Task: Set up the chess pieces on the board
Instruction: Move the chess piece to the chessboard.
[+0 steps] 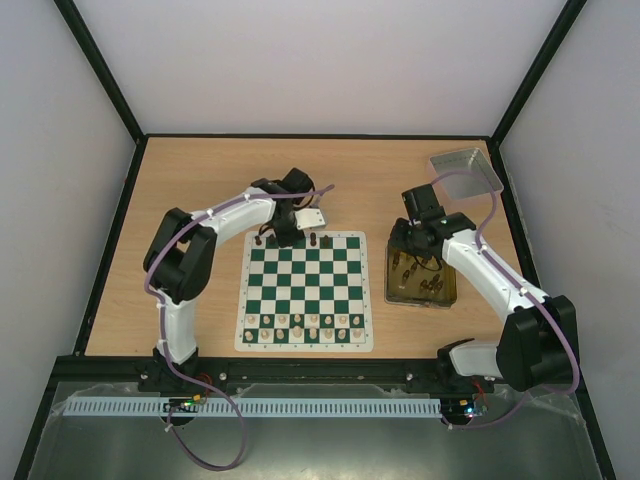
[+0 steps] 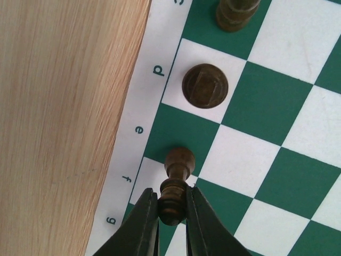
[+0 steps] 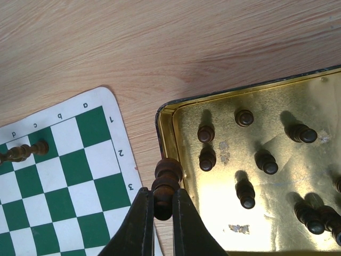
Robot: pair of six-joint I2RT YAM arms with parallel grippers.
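Note:
The green-and-white board (image 1: pixel 305 285) lies between the arms. My left gripper (image 2: pixel 171 200) is shut on a dark chess piece (image 2: pixel 179 160), held low over the far-row squares near the border letters e and f. A dark piece (image 2: pixel 205 85) stands on the white square by d, and another (image 2: pixel 237 13) beyond it. My right gripper (image 3: pixel 161 200) is shut on a second dark piece (image 3: pixel 168 173), above the strip of table between the board (image 3: pixel 64 181) and the gold tin (image 3: pixel 165 114). Several dark pieces (image 3: pixel 245 194) stand in the tin.
Cream pieces (image 1: pixel 300 327) fill the board's near rows. A grey tray (image 1: pixel 465 172) lies at the far right corner. The gold tin (image 1: pixel 448 295) sits right of the board under the right arm. Several dark pieces stand on the board's far row.

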